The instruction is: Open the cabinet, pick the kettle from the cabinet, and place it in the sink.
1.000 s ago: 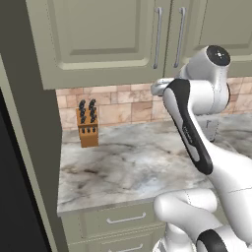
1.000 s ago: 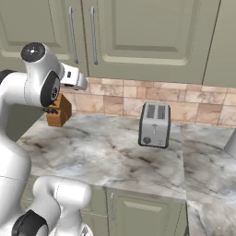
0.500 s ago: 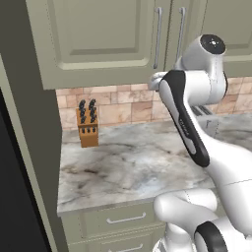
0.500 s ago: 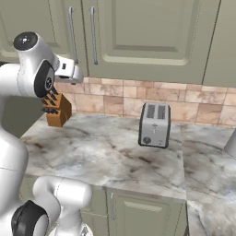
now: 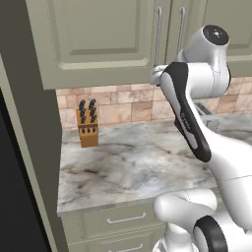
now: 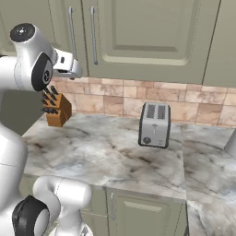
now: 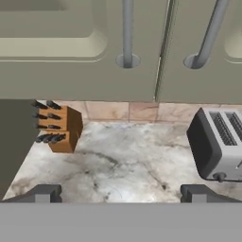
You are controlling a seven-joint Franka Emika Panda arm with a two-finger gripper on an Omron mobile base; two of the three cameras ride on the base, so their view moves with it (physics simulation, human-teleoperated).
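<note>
The cabinet (image 5: 98, 39) (image 6: 152, 37) (image 7: 56, 71) hangs above the counter with both doors closed. Its two long silver handles (image 7: 127, 28) (image 6: 93, 34) run side by side on either side of the door seam. My gripper (image 7: 121, 193) (image 6: 76, 69) (image 5: 157, 74) hovers just in front of the doors' bottom edge, below the handles' lower ends. Its fingertips (image 7: 45, 193) stand far apart with nothing between them, so it is open. The kettle is hidden and the sink is out of view.
A wooden knife block (image 5: 87, 124) (image 6: 56, 108) (image 7: 59, 125) stands at the back left of the marble counter (image 5: 133, 167). To the right sits a silver toaster (image 6: 154, 124) (image 7: 220, 142). Drawers (image 5: 115, 221) lie under the counter, and a tall panel (image 5: 29, 147) walls the left side.
The arm has lifted; the hand rose from in front of the tiled backsplash to the bottom edge of the cabinet doors. The jaws stayed wide.
</note>
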